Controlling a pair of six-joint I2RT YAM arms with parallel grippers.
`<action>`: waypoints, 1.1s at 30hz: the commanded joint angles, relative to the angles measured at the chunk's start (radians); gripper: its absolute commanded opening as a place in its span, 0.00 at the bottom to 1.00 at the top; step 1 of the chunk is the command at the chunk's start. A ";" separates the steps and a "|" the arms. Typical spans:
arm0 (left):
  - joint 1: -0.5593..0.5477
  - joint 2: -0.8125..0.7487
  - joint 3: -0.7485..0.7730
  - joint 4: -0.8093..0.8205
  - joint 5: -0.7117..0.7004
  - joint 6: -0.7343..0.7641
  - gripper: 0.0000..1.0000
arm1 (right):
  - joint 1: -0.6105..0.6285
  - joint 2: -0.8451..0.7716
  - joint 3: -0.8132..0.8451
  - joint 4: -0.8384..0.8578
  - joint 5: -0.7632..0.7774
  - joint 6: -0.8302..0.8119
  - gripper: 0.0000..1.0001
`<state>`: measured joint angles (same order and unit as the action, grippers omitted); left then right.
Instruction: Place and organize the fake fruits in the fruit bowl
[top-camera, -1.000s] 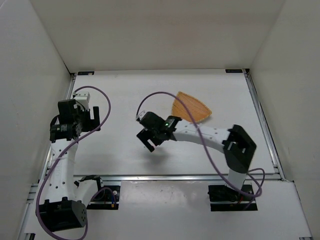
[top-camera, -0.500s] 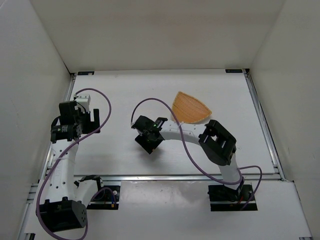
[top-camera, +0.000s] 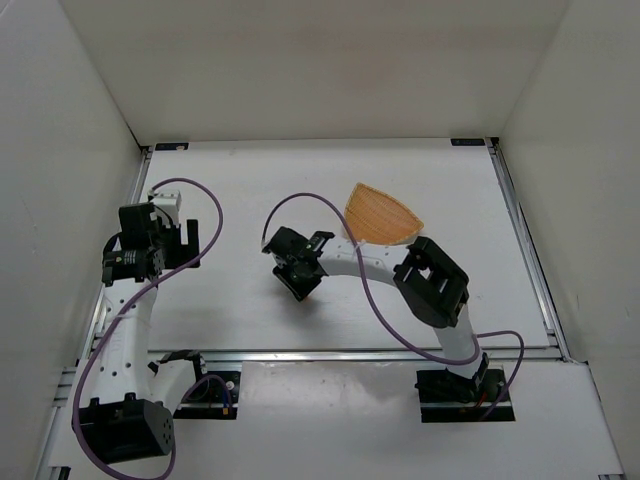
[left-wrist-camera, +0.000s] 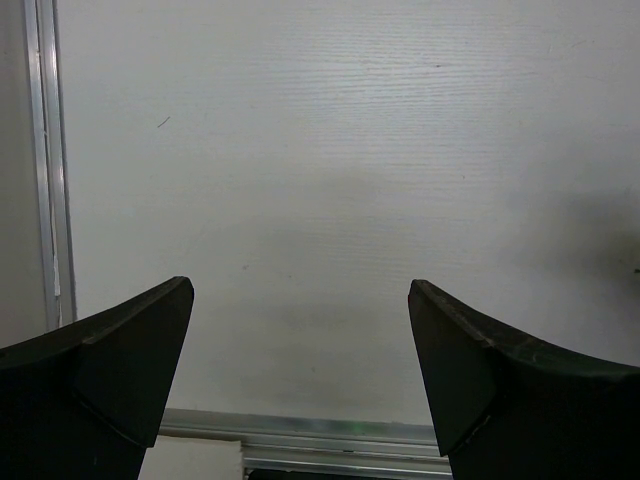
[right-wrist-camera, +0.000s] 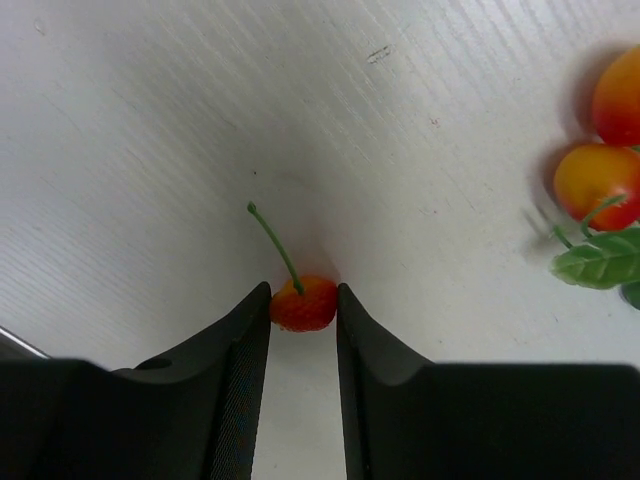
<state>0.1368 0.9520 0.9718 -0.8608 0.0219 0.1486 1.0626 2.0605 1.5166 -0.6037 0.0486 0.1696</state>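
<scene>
My right gripper (right-wrist-camera: 303, 292) is shut on a small red cherry (right-wrist-camera: 303, 304) with a thin green stem, low over the white table. In the top view this gripper (top-camera: 296, 284) points down near the table's middle. A cluster of orange-red cherries (right-wrist-camera: 598, 178) with green leaves (right-wrist-camera: 600, 262) lies on the table at the right edge of the right wrist view. The wooden fruit bowl (top-camera: 380, 215), a rounded triangle, sits behind and to the right of the right gripper; I see nothing in it. My left gripper (left-wrist-camera: 300, 300) is open and empty over bare table at the left.
An aluminium rail (left-wrist-camera: 48, 160) runs along the table's left edge beside the left gripper, and another rail (left-wrist-camera: 330, 435) shows below its fingers. White walls enclose the table on three sides. Purple cables (top-camera: 300, 200) loop above both arms.
My right arm has folded back and its gripper has come down to the table, closing on the single cherry. The left arm has barely moved.
</scene>
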 joint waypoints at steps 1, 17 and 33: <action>0.006 -0.012 -0.005 0.000 0.004 0.019 1.00 | -0.015 -0.138 0.024 -0.011 0.019 0.027 0.14; -0.383 0.358 0.246 -0.020 0.015 0.081 1.00 | -0.604 -0.038 0.229 -0.209 0.099 0.304 0.17; -0.801 0.904 0.622 -0.011 -0.037 0.091 1.00 | -0.728 -0.238 0.047 -0.165 0.037 0.323 0.74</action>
<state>-0.6170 1.8114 1.5299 -0.8680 -0.0486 0.2455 0.3382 1.9446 1.6138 -0.7788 0.0902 0.4908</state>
